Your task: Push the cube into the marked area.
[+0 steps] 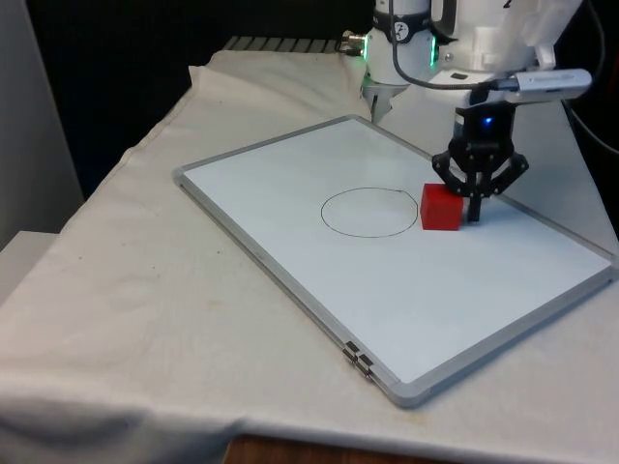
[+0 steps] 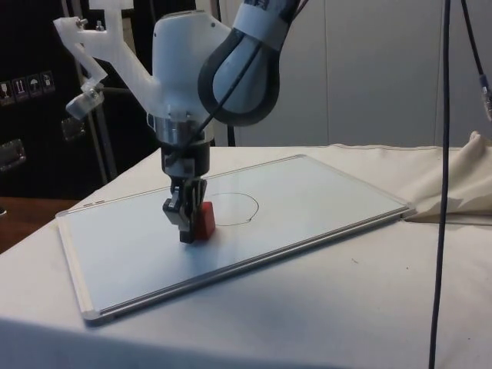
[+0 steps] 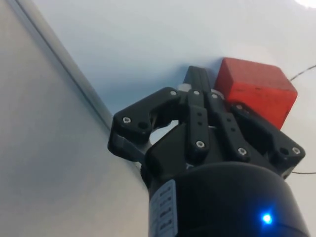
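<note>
Red cube [image 1: 442, 207] sits touching the outside of the drawn circle [image 1: 369, 212] on the whiteboard [image 1: 290, 174], with the gripper [image 1: 474, 215], fingers pressed together, against the cube's far side from the circle.

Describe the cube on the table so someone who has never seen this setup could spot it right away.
A large whiteboard with a grey frame lies flat on the cloth-covered table. Near its middle is a thin hand-drawn circle; just outside that circle, on the front view's right, sits the cube, with the black gripper down against its far side. It is the only red thing there, small and blocky.
</note>
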Action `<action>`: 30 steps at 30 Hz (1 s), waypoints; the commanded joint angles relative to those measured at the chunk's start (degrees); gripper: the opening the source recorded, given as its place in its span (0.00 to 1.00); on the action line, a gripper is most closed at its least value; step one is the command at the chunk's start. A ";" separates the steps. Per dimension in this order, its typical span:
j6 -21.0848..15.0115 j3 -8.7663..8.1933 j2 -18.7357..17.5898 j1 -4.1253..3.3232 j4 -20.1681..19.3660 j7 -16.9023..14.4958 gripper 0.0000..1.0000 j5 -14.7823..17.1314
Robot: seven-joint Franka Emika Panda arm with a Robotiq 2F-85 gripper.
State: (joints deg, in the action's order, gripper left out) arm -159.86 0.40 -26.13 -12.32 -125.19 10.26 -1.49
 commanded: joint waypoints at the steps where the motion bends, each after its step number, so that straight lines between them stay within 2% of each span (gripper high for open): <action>1: 0.06 -0.17 0.00 0.00 0.00 0.34 0.00 -0.40; 2: 0.06 -0.34 0.00 0.00 0.00 0.69 0.00 -0.86; 3: -0.06 -2.18 0.11 -1.09 -0.17 2.23 0.00 -2.64; 8: 0.06 -3.27 0.17 -1.15 -0.17 4.47 0.00 -5.61; 9: 0.06 -1.72 0.00 -0.06 -0.06 3.32 0.00 -4.47; 10: 0.11 -3.44 0.17 -1.15 -0.17 4.81 0.00 -6.07; 16: 0.34 -4.76 0.11 -1.15 -0.11 7.45 0.00 -9.80; 17: 0.23 -3.32 0.00 -0.06 -0.06 6.47 0.00 -8.77; 18: 0.29 -3.50 0.00 -0.06 -0.11 6.82 0.00 -9.28; 19: 0.46 -5.33 0.06 -1.15 -0.06 8.54 0.00 -11.34; 25: 0.74 -6.59 0.00 -1.09 0.00 11.00 0.00 -14.84; 26: 0.52 -4.81 0.00 -0.11 -0.11 9.40 0.00 -12.95; 27: 0.74 -6.59 0.00 -1.09 0.00 11.00 0.00 -14.84; 30: 0.97 -7.33 0.00 -1.09 0.06 12.26 0.00 -16.67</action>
State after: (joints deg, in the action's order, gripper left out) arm -159.05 -5.44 -26.13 -12.43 -125.31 21.31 -16.84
